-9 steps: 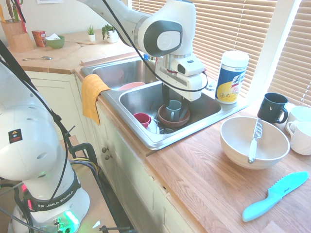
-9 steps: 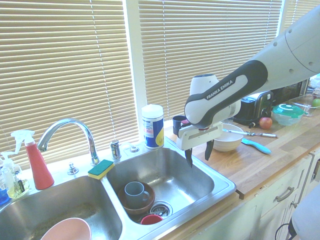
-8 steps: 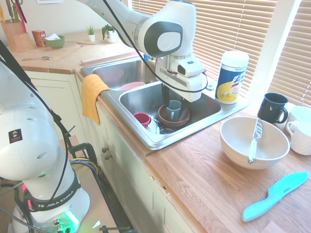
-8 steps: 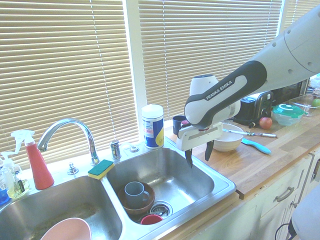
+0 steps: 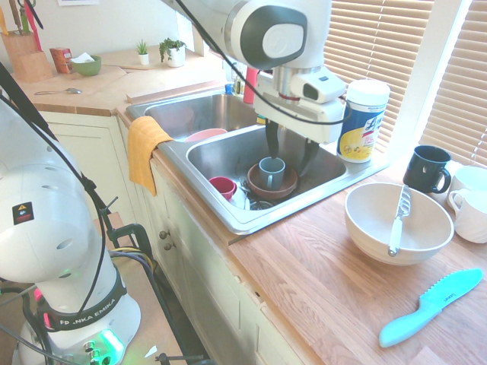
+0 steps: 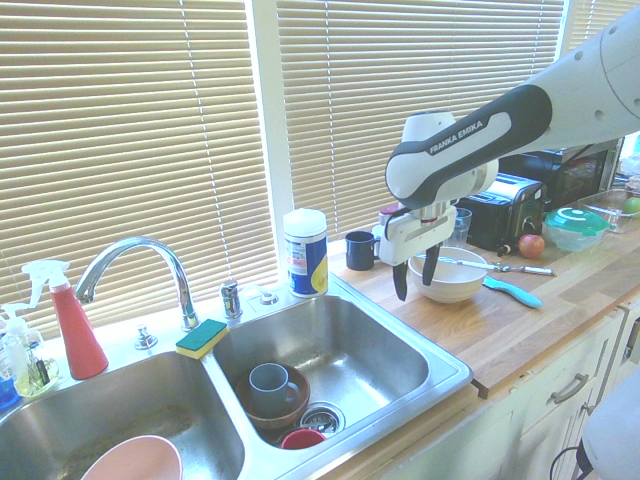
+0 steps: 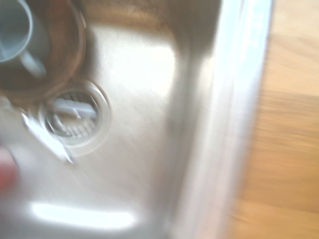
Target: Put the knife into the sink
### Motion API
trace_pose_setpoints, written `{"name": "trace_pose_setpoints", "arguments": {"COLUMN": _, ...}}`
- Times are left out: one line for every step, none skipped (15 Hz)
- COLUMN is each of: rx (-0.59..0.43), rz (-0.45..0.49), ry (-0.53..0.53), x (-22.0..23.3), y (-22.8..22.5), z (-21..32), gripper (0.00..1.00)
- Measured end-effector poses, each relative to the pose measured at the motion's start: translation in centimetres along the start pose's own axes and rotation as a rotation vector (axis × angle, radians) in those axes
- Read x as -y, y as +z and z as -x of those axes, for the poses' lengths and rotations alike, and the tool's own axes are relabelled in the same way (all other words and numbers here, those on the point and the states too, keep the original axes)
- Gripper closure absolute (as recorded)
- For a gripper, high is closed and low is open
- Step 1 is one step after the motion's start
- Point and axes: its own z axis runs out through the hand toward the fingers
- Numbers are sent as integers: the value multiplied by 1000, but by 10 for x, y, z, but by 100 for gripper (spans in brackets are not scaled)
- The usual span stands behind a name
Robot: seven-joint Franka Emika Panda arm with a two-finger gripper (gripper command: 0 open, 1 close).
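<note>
– Wooden worktop (image 5: 304, 266) running up to the steel sink (image 5: 245, 222), slatted blinds (image 6: 130, 100) behind, and there's our knife (image 5: 399, 220)! White handle, slotted silvery end, lying across the pale bowl (image 5: 373, 236), on the worktop side of the hand!

– And the lettering?

– "FRANKA EMIKA", white along the arm (image 6: 470, 140), plain to read in the second exterior view! The wipes tub (image 5: 365, 122), just beside the hand in the first exterior view, has a blue and yellow label, its print too small for me.

– How's the gripper (image 5: 288, 164) placed?

– Fingers spread wide, pointing down! Wrist view: basin, drain (image 7: 75, 119) and worktop beneath it.

– Around it?

– Grey mug (image 5: 272, 173) in a brown bowl (image 5: 262, 190), down in the basin below the hand; turquoise serrated knife (image 5: 430, 308) past the pale bowl, farther from the hand; dark toaster (image 6: 505, 215) also beyond!
</note>
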Motion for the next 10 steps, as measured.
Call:
{"name": "trace_pose_setpoints", "arguments": {"rx": 17, "rz": 10, "ry": -57, "x": -21, "y": -7, "z": -9, "gripper": 0}}
{"name": "trace_pose_setpoints", "arguments": {"rx": 34, "rz": 14, "ry": -115, "x": -40, "y": -13, "z": -17, "gripper": 0}}
{"name": "trace_pose_setpoints", "arguments": {"rx": 47, "rz": 16, "ry": -165, "x": -55, "y": -18, "z": -25, "gripper": 0}}
{"name": "trace_pose_setpoints", "arguments": {"rx": 54, "rz": 23, "ry": -198, "x": -69, "y": -23, "z": -33, "gripper": 0}}
{"name": "trace_pose_setpoints", "arguments": {"rx": 55, "rz": 35, "ry": -218, "x": -80, "y": -24, "z": -43, "gripper": 0}}
{"name": "trace_pose_setpoints", "arguments": {"rx": 58, "rz": 46, "ry": -226, "x": -88, "y": -22, "z": -53, "gripper": 0}}
{"name": "trace_pose_setpoints", "arguments": {"rx": 61, "rz": 51, "ry": -224, "x": -97, "y": -19, "z": -64, "gripper": 0}}
{"name": "trace_pose_setpoints", "arguments": {"rx": 61, "rz": 55, "ry": -217, "x": -104, "y": -15, "z": -76, "gripper": 0}}
{"name": "trace_pose_setpoints", "arguments": {"rx": 59, "rz": 57, "ry": -204, "x": -111, "y": -11, "z": -88, "gripper": 0}}
{"name": "trace_pose_setpoints", "arguments": {"rx": 59, "rz": 55, "ry": -193, "x": -116, "y": -7, "z": -99, "gripper": 0}}
